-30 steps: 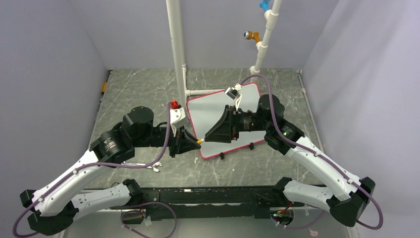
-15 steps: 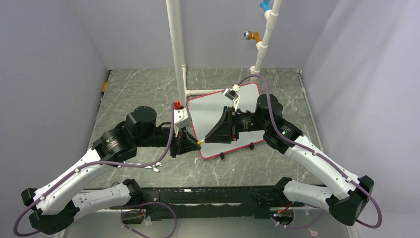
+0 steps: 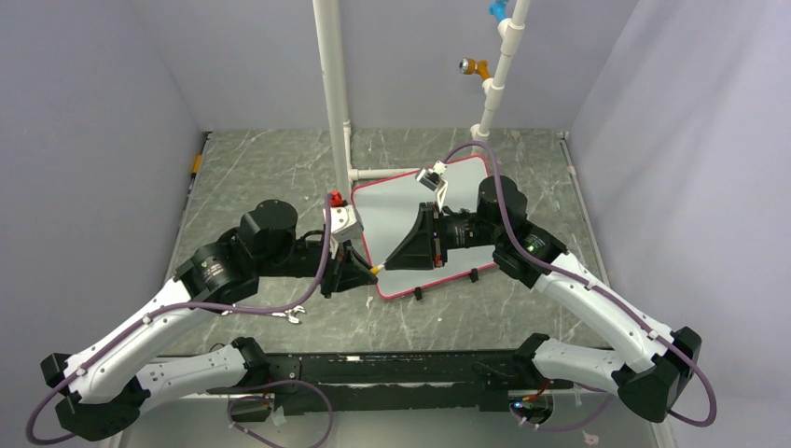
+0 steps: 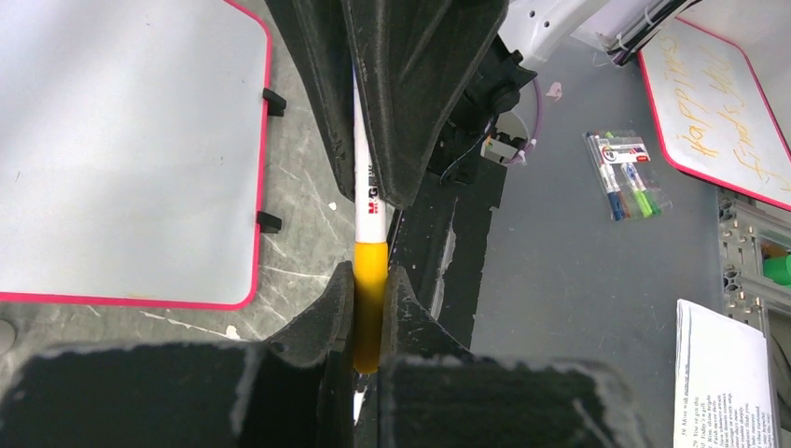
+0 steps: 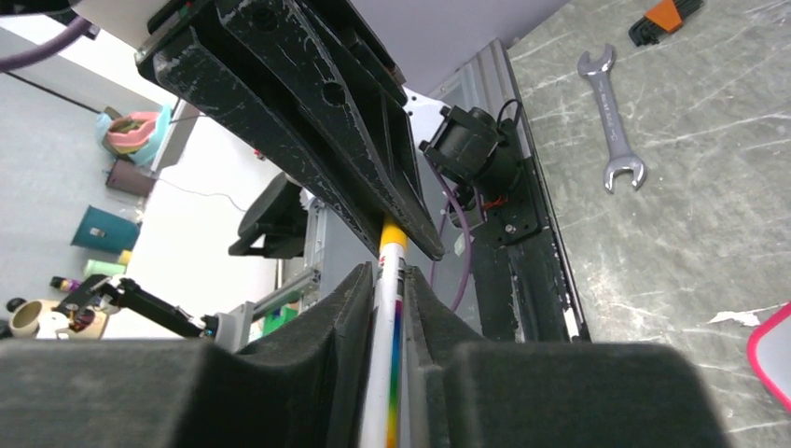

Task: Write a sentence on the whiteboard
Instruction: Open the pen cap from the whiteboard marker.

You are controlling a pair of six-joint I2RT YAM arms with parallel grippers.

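Note:
The whiteboard, white with a red-pink rim, lies flat on the table at the middle back; it also fills the upper left of the left wrist view. Its visible surface is plain, and no sentence shows on it. A white marker with a yellow cap hangs level just off the board's near-left corner, between the two grippers. My left gripper is shut on the yellow cap. My right gripper is shut on the white barrel, facing the left one tip to tip.
A steel wrench lies on the table near the left arm. A white pipe stands upright behind the board. Beyond the table's near edge lie another written-on board, a marker pack and a printed sheet.
The right gripper's jaws have closed onto the marker barrel. Both grippers stayed nearly in place; the left grip on the cap has not changed.

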